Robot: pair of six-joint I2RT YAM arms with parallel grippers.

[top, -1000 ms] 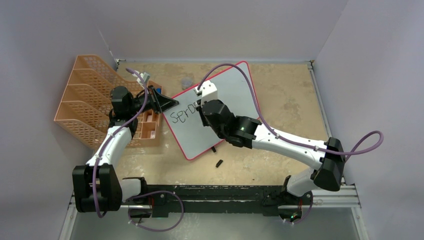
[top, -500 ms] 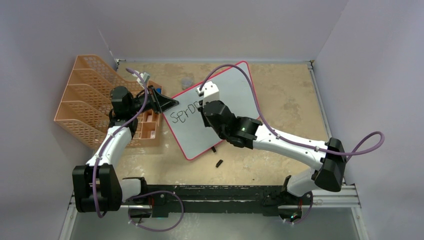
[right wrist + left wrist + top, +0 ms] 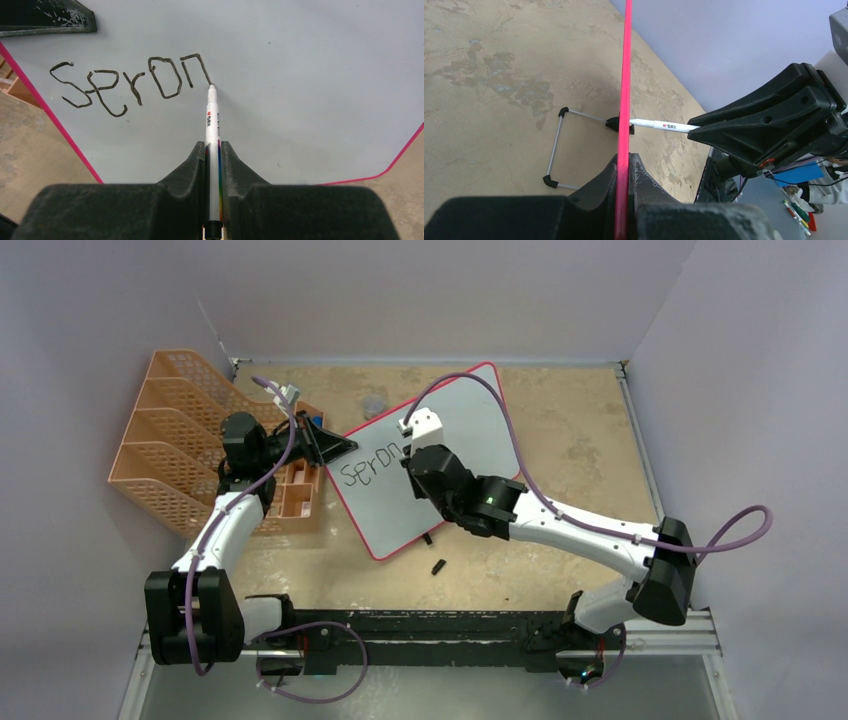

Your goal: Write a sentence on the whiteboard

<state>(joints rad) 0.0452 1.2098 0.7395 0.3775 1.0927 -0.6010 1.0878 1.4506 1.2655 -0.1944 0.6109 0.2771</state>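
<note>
1. Top external view.
   - Shows the whiteboard [image 3: 385, 515] set askew on the worktop [image 3: 580, 440], just beside the orange file rack [image 3: 165, 455].
   - Finds the left jaws clenched on the board's left frame edge, bracing it.
   - Places the right jaws over the board's middle, at the right-hand end of the sentence [image 3: 370, 466], so far one short word.
   - Notes a small black piece [image 3: 437, 566], possibly a cap, on the worktop just off the board's near edge.

2. Left wrist view.
   - Looks along the red frame edge-on, pinched between the left jaws at the bottom of the picture.
   - Shows a wire stand [image 3: 555, 150] with black feet behind the board, resting on the worktop.
   - Shows the white marker [image 3: 664, 126] reaching from the right jaws to the board's face, long axis nearly square to it.

3. Right wrist view.
   - Confirms the right jaws clenched on the marker barrel, long axis running straight out from between them.
   - Puts the tip on the board at the foot of the last letter.
   - Reads the writing as roughly "Seron".
   - Finds bare board to the right of the tip and below the line.
   - Judges the coming stroke to turn on that: rightward along the slanted line, tip kept on the face.
   - Rates the right arm as the only one placed to write, with the left serving as brace.
   - Rates the task as early.
</note>
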